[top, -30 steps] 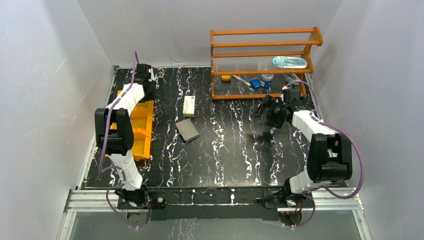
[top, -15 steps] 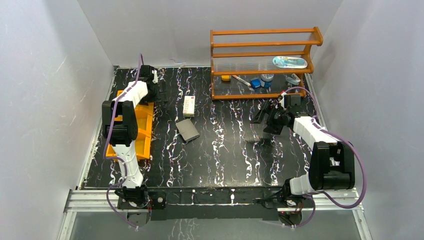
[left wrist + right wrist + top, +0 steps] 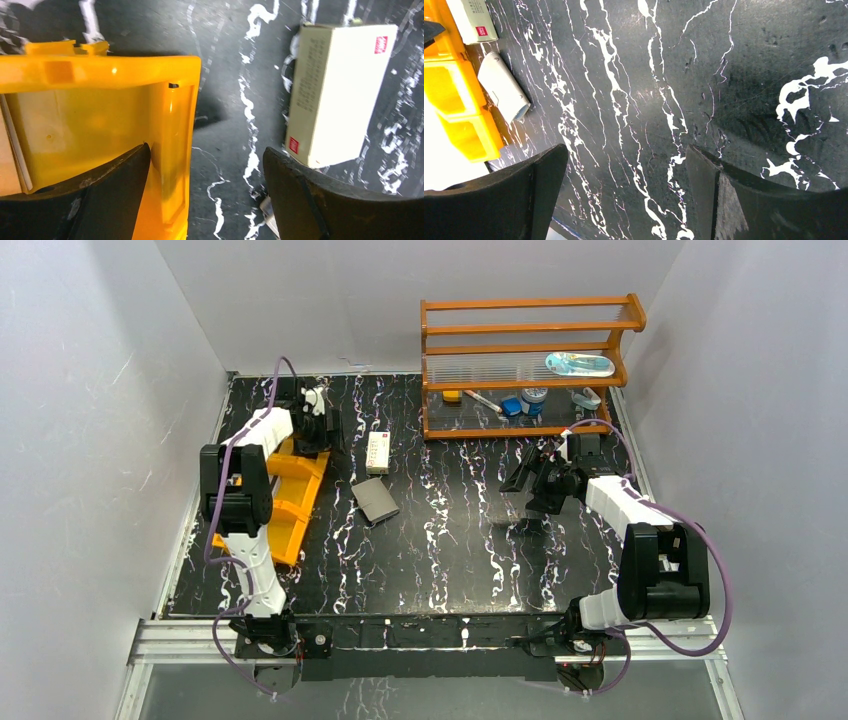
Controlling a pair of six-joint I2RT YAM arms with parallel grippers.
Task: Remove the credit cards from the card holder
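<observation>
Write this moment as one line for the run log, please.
left gripper: open, straddling tray wall | right gripper: open, empty, above table | wallet: folded shut, on table, untouched

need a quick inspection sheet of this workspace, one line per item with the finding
surface: black, white-veined table, no spills seen
job's things: grey card holder lies folded near the table's middle, neither gripper on it; credit cards: none clearly seen outside it
clutter: orange tray at left, skewed to the table's edge; white box just behind the holder; wooden rack at back right, small items on its lowest shelf
grippers: left gripper open, straddling the tray's wall, one finger inside; right gripper open, empty, above bare table
cables: purple cables loop along both arms, no snag seen
surroundings: plain white walls on three sides
</observation>
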